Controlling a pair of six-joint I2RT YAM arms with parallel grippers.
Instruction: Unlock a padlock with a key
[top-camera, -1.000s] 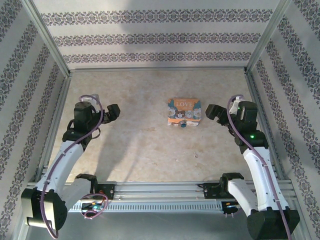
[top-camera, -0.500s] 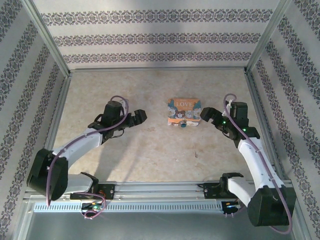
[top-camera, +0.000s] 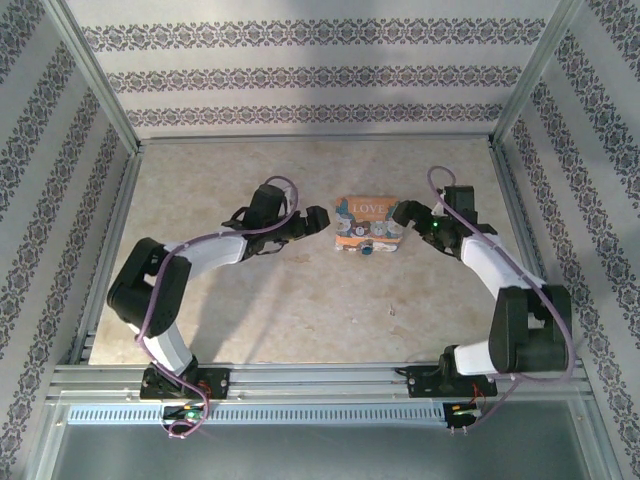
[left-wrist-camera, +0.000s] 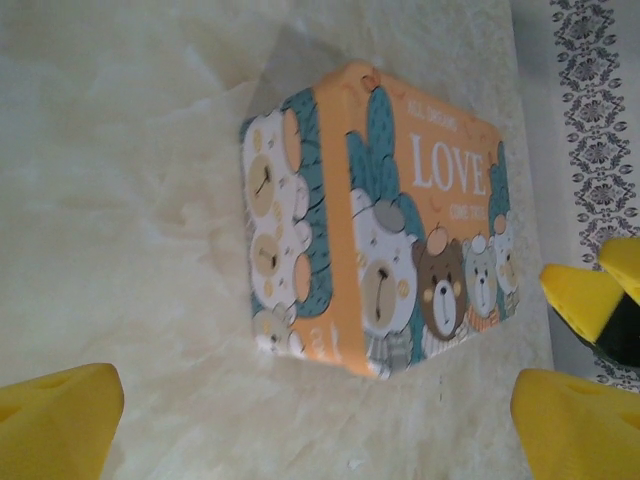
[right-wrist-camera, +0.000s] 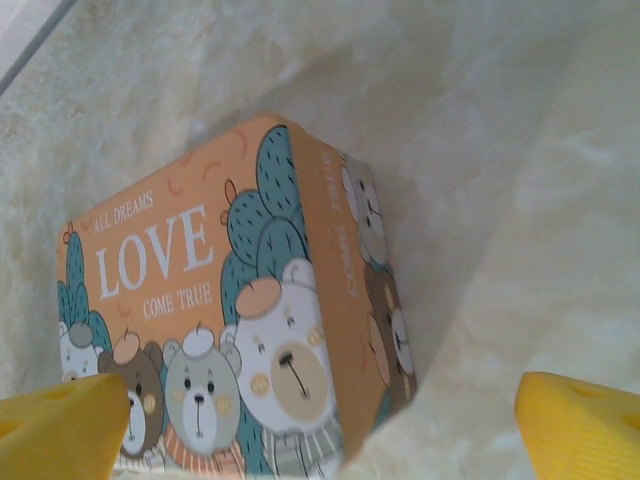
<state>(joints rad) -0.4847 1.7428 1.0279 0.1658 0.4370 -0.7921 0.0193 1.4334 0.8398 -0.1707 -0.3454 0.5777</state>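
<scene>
Plainly, the job has hardly begun. From above, the padlock (top-camera: 368, 249) is a small blue-green speck at the near side of the orange tin (top-camera: 367, 222), touching it or just beside it. It is too small to tell whether its shackle is shut or whether anything sits in the keyhole. The tin lies lid-up around the middle of the bench (top-camera: 260, 310).

The left tool (top-camera: 312, 221) hangs just beside the tin's left end and the right tool (top-camera: 403, 214) just beside its right end, so the tin is between them. Both tools stand wide apart and carry nothing. In the left wrist view the yellow fingertips (left-wrist-camera: 60, 420) frame the tin with bare bench under them, and the right wrist view shows the same with its own fingertips (right-wrist-camera: 585, 425).

Neither tool holds a key, and where the key lies I cannot tell.

By my reading nothing of the task is done. One tool must take up the key and the other steady the padlock. The key then has to go into the lock and turn until the shackle comes free.
</scene>
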